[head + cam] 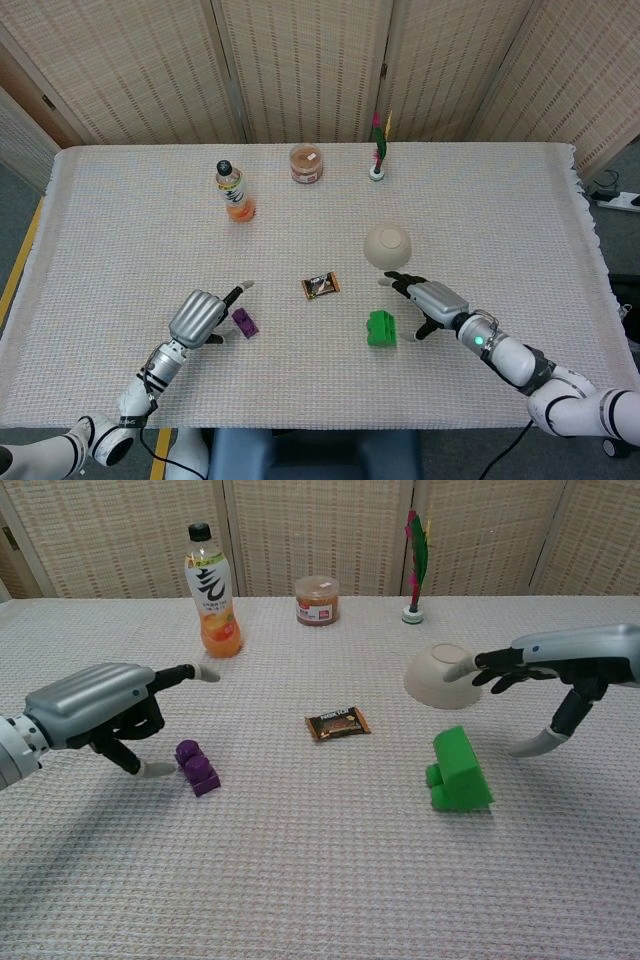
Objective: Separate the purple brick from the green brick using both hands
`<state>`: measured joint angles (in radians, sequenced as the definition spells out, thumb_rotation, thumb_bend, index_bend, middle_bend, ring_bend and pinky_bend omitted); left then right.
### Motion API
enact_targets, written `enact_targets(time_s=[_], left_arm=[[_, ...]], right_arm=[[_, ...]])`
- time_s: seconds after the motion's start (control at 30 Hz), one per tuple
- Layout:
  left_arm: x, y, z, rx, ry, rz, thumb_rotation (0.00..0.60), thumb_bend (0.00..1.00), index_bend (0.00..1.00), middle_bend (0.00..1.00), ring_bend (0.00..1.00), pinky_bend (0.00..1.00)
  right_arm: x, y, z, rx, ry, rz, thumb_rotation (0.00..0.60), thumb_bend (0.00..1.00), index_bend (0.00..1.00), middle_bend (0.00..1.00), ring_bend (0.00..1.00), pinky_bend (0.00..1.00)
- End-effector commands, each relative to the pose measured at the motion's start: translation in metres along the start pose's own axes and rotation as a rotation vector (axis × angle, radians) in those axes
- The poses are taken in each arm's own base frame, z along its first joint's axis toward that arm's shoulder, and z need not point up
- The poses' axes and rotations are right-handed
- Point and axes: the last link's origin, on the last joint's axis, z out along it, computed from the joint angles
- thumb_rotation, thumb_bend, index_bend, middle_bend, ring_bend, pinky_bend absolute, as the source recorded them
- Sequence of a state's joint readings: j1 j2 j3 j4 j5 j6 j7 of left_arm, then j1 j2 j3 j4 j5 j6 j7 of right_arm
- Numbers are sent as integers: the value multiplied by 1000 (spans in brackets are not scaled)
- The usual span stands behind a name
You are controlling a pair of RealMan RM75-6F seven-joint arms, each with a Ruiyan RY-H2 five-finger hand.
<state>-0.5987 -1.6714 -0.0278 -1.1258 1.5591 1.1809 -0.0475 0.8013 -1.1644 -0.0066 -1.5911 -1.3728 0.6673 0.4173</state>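
Woven screens close off the far side of a table (520,210) covered in a pale knitted cloth. Purple brick (197,767) lies on the cloth at near left, just beside the left hand (95,707), whose fingers are spread and hold nothing. Green brick (458,771) lies at near right, close to the right hand (560,670), likewise spread and empty. The two bricks sit well apart, with a snack bar (337,723) between them and farther back, so the separation appears complete. Both bricks look like rigid, light moulded plastic with smooth faces, likely slippery; the flat side walls, rather than the studded end, would offer the surest hold. An upturned bowl (435,674) stands just beyond the right hand.
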Motion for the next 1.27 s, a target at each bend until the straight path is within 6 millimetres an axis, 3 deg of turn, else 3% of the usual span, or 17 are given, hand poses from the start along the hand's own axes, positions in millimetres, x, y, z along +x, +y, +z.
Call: enact_targets(time_s=[0.03, 0.1, 0.17, 0.23, 0.27, 0.3, 0.37, 0.47, 0.67, 0.9, 1.07, 1.27], left_arm=[[10, 0, -2, -9, 24, 29, 600, 246, 130, 1000, 1000, 1000], [22, -1, -6, -15, 40, 57, 600, 247, 156, 1000, 991, 1000], [30, -9, -15, 8, -19, 121, 600, 248, 180, 913, 843, 920], [47, -15, -26, 37, -83, 212, 600, 248, 174, 668, 582, 674], [55, -15, -30, 54, -77, 231, 600, 248, 165, 504, 436, 502], [64, -17, -37, 83, -62, 231, 600, 248, 159, 422, 359, 406], [76, -18, -51, 126, -22, 212, 600, 249, 165, 356, 284, 313], [92, -19, -73, 169, 51, 200, 600, 250, 174, 322, 257, 270], [108, -64, -123, 483, 25, 229, 600, 250, 111, 78, 27, 40], [97, -88, -175, 669, 98, 124, 600, 268, 92, 18, 0, 0], [102, -84, -183, 603, 112, 124, 600, 344, 134, 74, 46, 0], [104, -85, -186, 608, 130, 117, 600, 345, 117, 76, 10, 0]], right_arm=[[6, -2, -9, 30, 38, -29, 600, 304, 0, 0, 0, 19], [13, -4, -19, 64, 101, -48, 600, 305, 0, 0, 0, 2], [18, 1, -28, 89, 198, -122, 600, 304, 0, 0, 0, 0], [16, 10, -37, 98, 336, -222, 600, 304, 0, 0, 0, 0], [13, 14, -41, 90, 392, -255, 600, 304, 0, 0, 0, 0], [9, 21, -46, 66, 458, -307, 600, 304, 0, 0, 0, 0], [2, 38, -59, -36, 559, -430, 600, 304, 0, 0, 0, 0], [-7, 50, -79, -215, 691, -565, 600, 304, 0, 0, 0, 0], [-35, 54, -103, -390, 787, -470, 600, 304, 0, 0, 0, 0], [-34, 62, -107, -497, 744, -391, 600, 305, 0, 0, 0, 0], [-34, 60, -103, -478, 677, -360, 600, 304, 0, 0, 0, 0], [-34, 59, -102, -464, 651, -360, 600, 304, 0, 0, 0, 0]])
